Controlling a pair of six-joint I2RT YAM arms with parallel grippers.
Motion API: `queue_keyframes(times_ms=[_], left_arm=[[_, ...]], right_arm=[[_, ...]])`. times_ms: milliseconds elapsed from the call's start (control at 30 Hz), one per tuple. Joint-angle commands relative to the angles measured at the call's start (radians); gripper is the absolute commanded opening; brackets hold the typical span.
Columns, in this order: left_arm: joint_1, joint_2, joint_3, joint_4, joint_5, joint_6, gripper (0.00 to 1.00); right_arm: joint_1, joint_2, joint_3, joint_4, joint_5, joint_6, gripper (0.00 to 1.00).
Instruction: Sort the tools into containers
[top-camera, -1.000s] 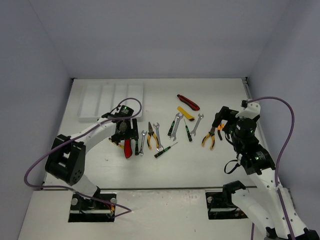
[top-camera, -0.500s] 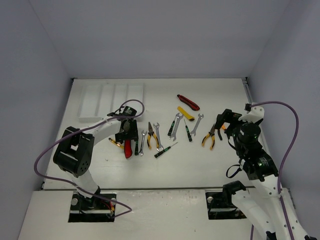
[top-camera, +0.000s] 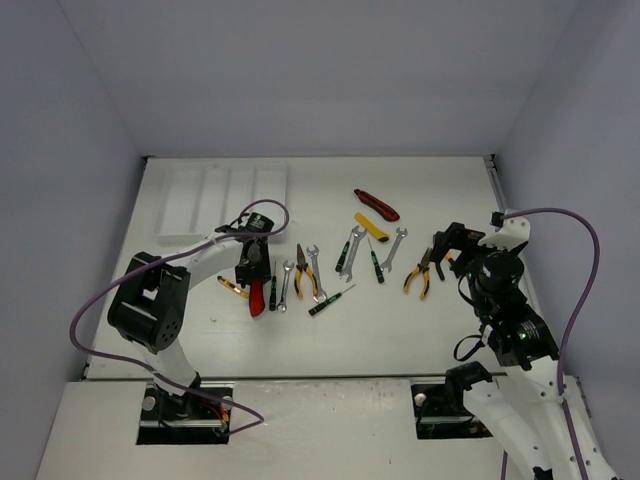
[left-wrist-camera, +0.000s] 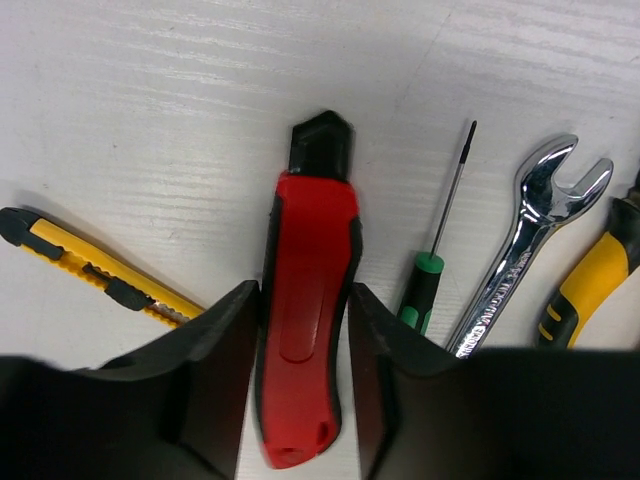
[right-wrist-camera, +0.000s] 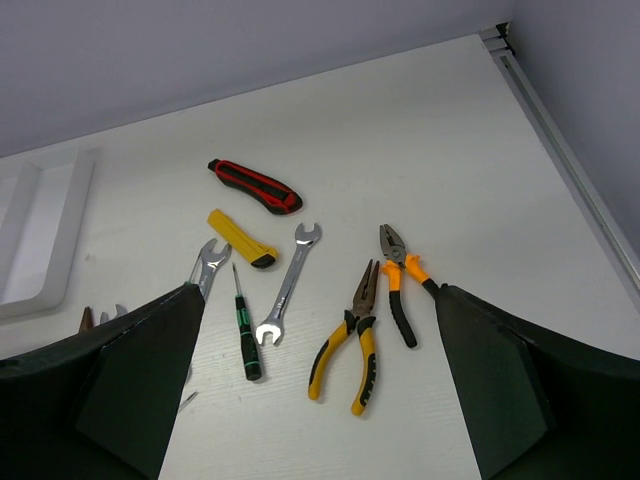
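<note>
Lab: white table (top-camera: 400, 330) w/ bare walls (top-camera: 300, 80)

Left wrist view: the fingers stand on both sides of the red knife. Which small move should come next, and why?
Probably close the left gripper firmly on the red utility knife. Its fingers flank the handle closely, the knife lies flat on the table, and the yellow knife and green screwdriver lie outside the fingers.

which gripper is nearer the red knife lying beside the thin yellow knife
Left. The left gripper has its fingers on either side of the red knife; the right gripper is far off across the table.
</note>
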Motion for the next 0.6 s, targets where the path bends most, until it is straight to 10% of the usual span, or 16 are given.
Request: queue_keyframes(times_ms=[0, 267, 567], left_arm=[[-0.003, -0.03, 0.02, 0.025, -0.016, -0.003, 0.28], [0.013, -0.151, 0.142, -0.071, -0.069, 0.109, 0.0], [0.278, -0.19, 0.391, -0.119, -0.103, 0.405, 0.0]], right_arm=[[0.011, -0.007, -0.01, 0.053, 0.037, -0.012, 1.0], [0.013, -0.032, -0.014, 0.053, 0.037, -0.015, 1.0], [0.017, -0.06, -0.031, 0.053, 0.001, -0.009, 1.0]])
